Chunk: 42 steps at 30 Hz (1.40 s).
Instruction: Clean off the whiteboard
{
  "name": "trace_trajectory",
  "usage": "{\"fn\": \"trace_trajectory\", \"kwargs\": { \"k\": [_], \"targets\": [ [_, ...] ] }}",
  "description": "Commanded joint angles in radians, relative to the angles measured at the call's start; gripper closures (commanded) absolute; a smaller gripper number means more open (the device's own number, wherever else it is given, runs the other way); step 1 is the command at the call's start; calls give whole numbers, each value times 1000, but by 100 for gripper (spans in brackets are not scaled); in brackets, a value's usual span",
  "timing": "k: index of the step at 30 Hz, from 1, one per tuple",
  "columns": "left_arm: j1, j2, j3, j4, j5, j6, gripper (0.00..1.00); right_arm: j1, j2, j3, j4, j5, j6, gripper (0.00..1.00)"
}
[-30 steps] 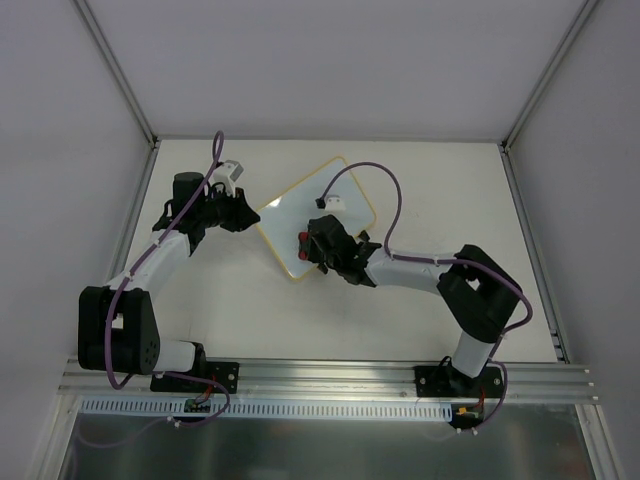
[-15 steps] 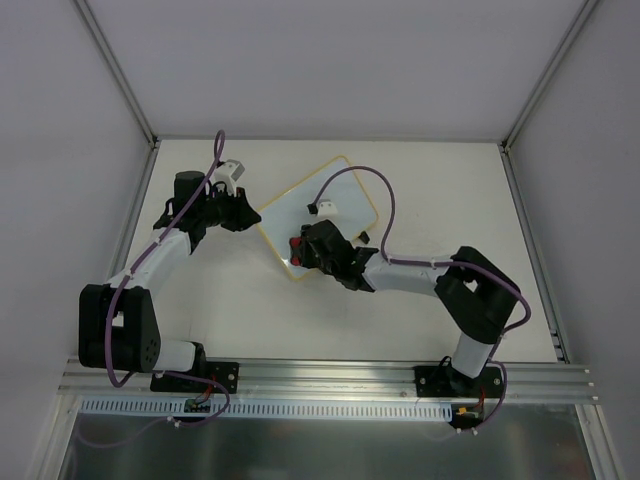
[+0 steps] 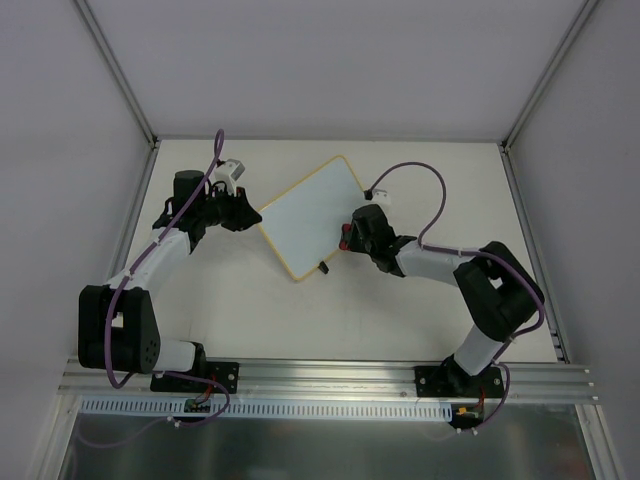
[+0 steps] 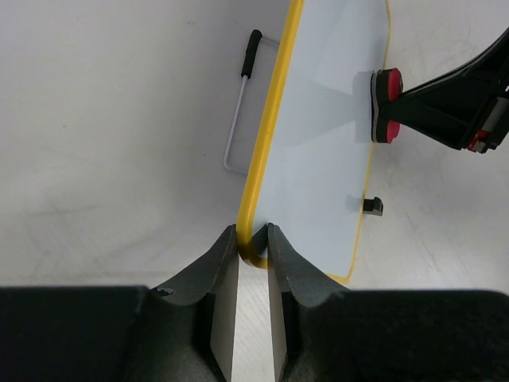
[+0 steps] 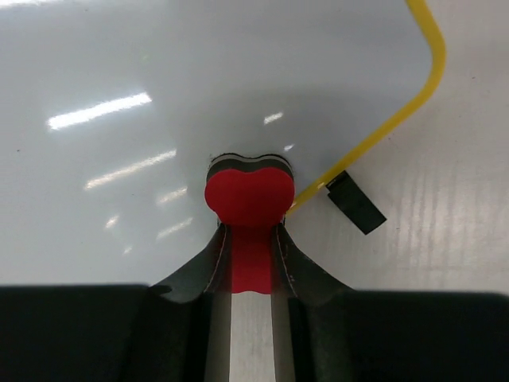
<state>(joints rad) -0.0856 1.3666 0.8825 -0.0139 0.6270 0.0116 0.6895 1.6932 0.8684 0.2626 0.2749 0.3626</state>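
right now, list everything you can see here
white rectangular whiteboard with yellow frame: one, white and yellow, table centre, unmarked
small black clip foot: one seen, black, board's near-right edge
small red eraser block: one, red, at board's right edge
thin metal wire loop with black tip: one, silver, beside board's frame
flat white table: one, white, under everything
left claw: one, black, shut on board's corner
right claw: one, black, shut on eraser
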Motion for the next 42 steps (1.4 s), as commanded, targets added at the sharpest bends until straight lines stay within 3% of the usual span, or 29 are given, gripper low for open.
{"fn": "trace_trajectory", "kwargs": {
  "k": [1,6,13,19,25,32,38,42],
  "targets": [
    [-16,-17,12,-60,37,34,100,-31,13,0,-49,67,-16,100],
    [-16,-17,16,-70,37,37,100,-53,11,60,-77,58,-45,100],
    [-16,-26,29,-75,7,36,100,-111,-108,75,-144,112,-94,100],
    [-16,-12,42,-80,-4,25,100,-226,-233,67,-348,199,-125,100],
    [-16,0,53,-83,-12,19,100,-366,-317,-6,-417,116,-123,100],
    [-16,25,79,-81,-9,-7,99,-547,-236,4,-555,37,-44,96],
    [-23,58,105,-81,-4,-38,98,-597,-164,17,-588,24,5,93],
    [-25,65,113,-81,-9,-38,93,-611,-107,44,-631,15,25,84]
  ]
}}
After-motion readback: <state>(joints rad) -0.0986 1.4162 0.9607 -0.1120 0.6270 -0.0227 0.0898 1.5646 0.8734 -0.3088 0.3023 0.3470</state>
